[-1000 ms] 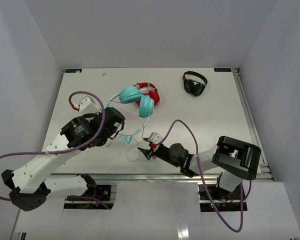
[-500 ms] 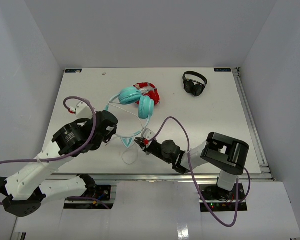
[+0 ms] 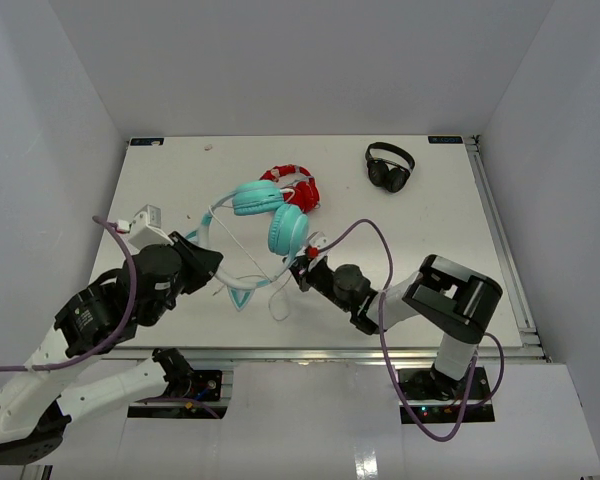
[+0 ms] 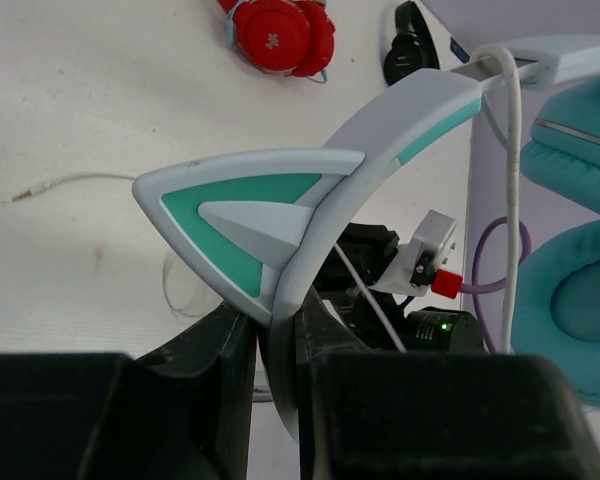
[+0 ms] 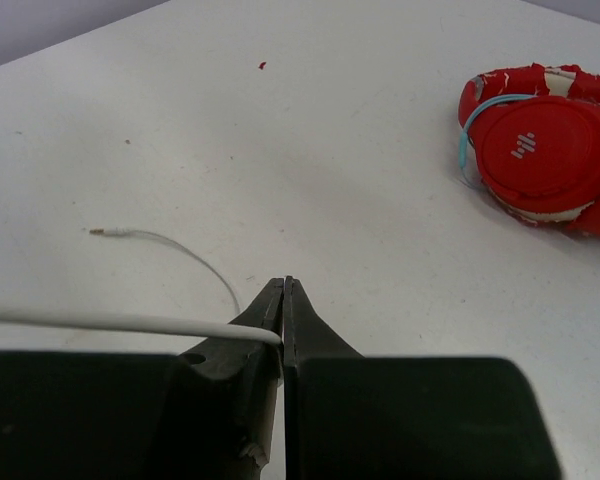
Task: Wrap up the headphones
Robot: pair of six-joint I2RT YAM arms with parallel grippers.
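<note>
Left pincer (image 4: 277, 335) clamps headphones (image 4: 310, 172) — right pincer (image 5: 283, 292) pinches cable (image 5: 100, 322).

Over-ear headphones, three: teal round-cupped headphones with pale cat-eared headband (image 3: 270, 215), centre; red headphones (image 3: 298, 185), just beyond; black headphones (image 3: 389, 166), far right. Thin white cable (image 5: 100, 322), one. Black two-finger grippers, two: left gripper (image 4: 277, 345), right gripper (image 5: 284, 300). White table (image 3: 430, 240), one.

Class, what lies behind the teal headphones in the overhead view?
The red headphones lie just behind the teal headphones. In that view the teal ear cups cover their near-left part, so that part cannot be seen.
</note>
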